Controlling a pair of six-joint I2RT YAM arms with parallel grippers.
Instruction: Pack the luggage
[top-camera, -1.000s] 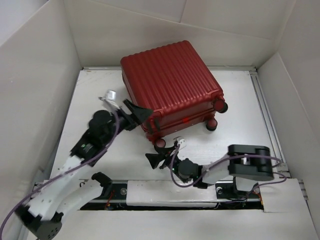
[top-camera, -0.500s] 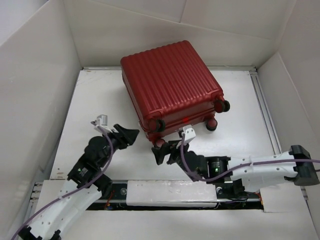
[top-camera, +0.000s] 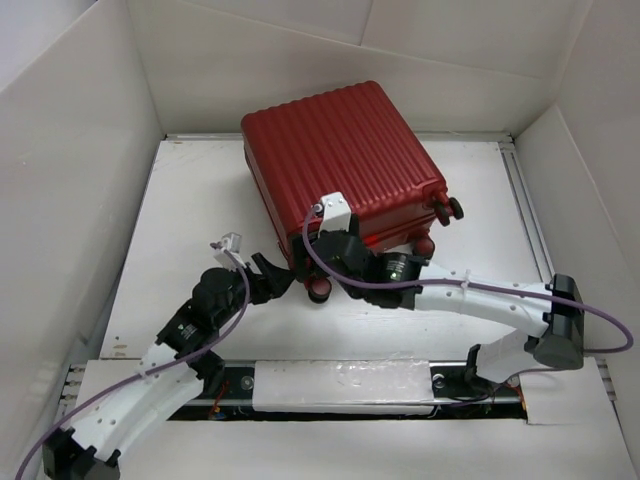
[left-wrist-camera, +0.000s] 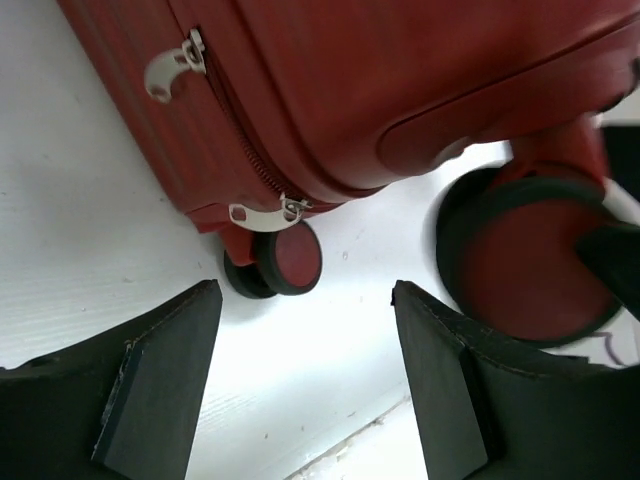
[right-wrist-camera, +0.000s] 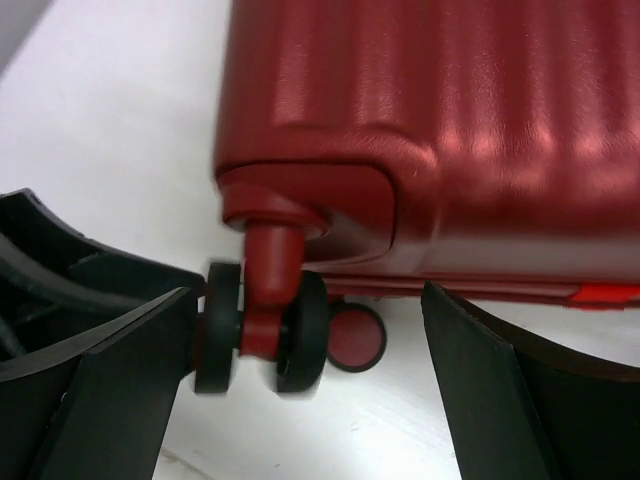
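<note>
White walls (top-camera: 80, 120) box in a pale table (top-camera: 200, 200), seen from above. In the upper middle of that overhead frame, the luggage (top-camera: 340, 150) lies flat on the table. It is a dark-red ribbed case with both shells shut together and its wheels facing the lower edge.

I see no loose items on the table, so I judge the filling and closing done. I cannot see what is inside.

From the lower right, the right arm (top-camera: 480, 300) stretches to the case's near left corner. From the lower left, the left arm (top-camera: 150, 385) comes in just beside that same corner.

Right gripper (right-wrist-camera: 307, 300): fingers spread wide, with a caster wheel (right-wrist-camera: 262, 335) between them, close to one pad and not squeezed.

Left gripper (left-wrist-camera: 307, 290): fingers apart, holding nothing, aimed at the wheels.

Smallest, a silver zipper pull (left-wrist-camera: 268, 213) hangs at the corner just above a wheel. I judge that finishing the zip, if anything, is what remains.
</note>
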